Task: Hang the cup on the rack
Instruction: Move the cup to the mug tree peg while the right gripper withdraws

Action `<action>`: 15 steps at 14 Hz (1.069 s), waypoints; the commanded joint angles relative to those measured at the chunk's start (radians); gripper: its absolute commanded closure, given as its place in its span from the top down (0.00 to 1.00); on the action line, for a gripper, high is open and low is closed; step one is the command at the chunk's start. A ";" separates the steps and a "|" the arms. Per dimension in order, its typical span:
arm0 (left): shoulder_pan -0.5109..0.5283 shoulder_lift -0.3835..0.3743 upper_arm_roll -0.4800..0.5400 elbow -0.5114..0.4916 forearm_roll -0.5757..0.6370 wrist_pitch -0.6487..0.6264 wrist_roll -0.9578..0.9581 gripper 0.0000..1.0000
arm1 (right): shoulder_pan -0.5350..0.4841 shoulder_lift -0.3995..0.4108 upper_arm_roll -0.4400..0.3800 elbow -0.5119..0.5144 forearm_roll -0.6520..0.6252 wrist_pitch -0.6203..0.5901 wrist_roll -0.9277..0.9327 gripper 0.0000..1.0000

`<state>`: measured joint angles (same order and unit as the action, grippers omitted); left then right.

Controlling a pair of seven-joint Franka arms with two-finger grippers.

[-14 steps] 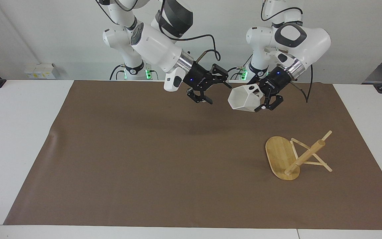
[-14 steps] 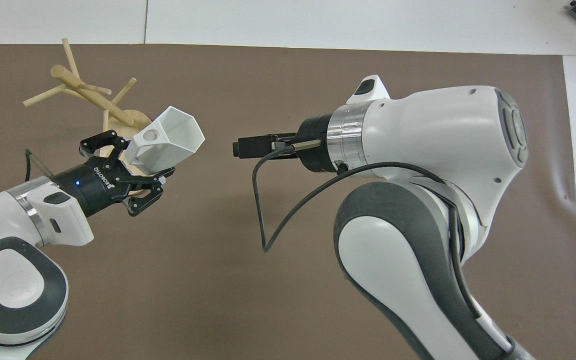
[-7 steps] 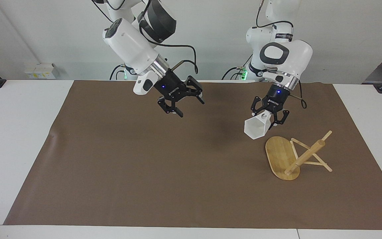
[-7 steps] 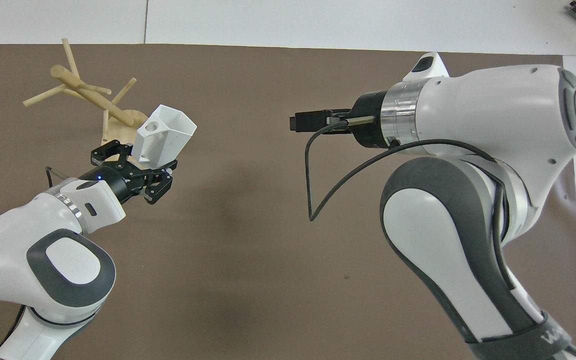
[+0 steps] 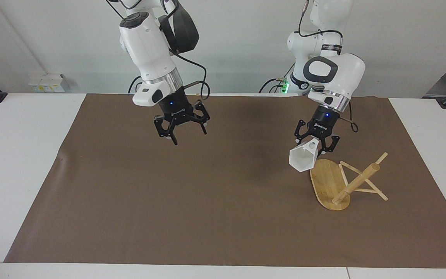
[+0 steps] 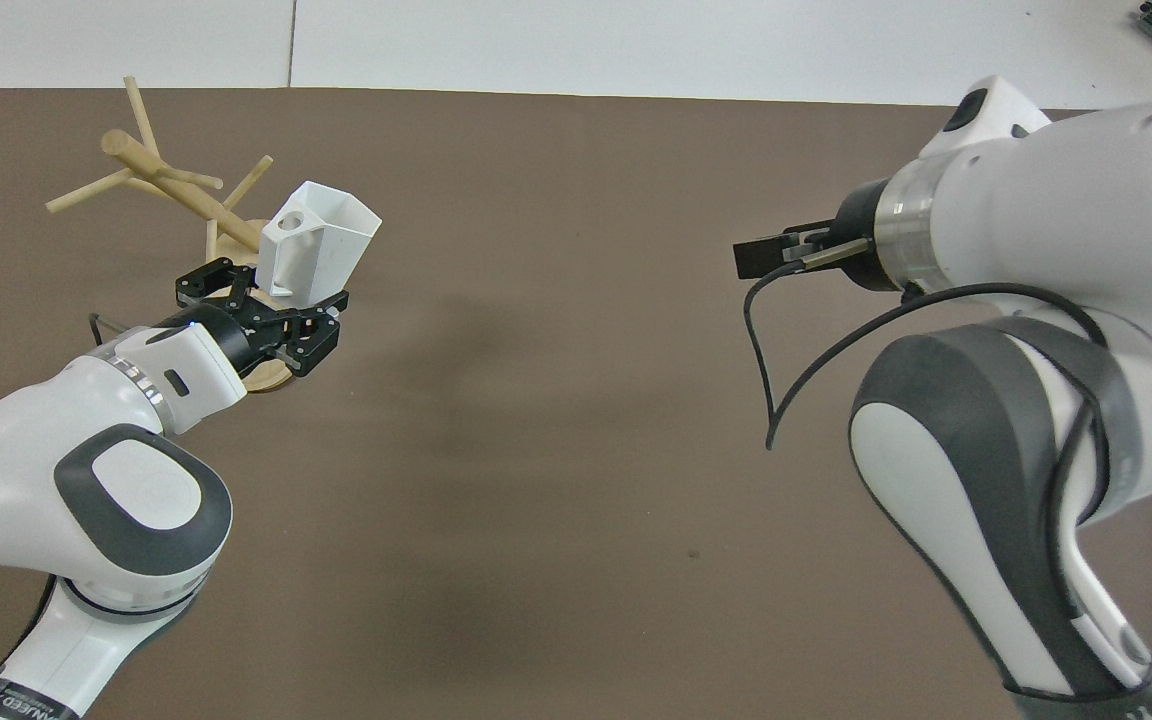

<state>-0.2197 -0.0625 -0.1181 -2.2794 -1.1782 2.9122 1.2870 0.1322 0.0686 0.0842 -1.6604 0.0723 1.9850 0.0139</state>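
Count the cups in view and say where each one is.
1. The cup is shut in the left end effector, held by its body over the mat beside the rack, which stands upright. The right end effector holds nothing. None appears hidden.

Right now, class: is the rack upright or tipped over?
Upright: the rack stands with its base flat and post rising above the mat.

White table (image 5: 18, 155) under a brown mat (image 5: 192, 201), the rack (image 5: 333, 186) standing upright on it.
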 commanded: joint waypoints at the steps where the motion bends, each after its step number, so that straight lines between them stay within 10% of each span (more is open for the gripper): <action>1: 0.032 0.036 0.000 0.056 0.011 0.016 -0.011 0.00 | -0.054 -0.027 0.011 -0.036 -0.078 -0.031 -0.006 1.00; 15: 0.082 0.142 0.000 0.158 0.078 0.055 -0.067 0.00 | -0.220 -0.064 0.015 -0.119 -0.181 -0.046 -0.015 1.00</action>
<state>-0.1376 0.0647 -0.1148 -2.1388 -1.1162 2.9437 1.2548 -0.0844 0.0335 0.0856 -1.7550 -0.1033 1.9511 0.0087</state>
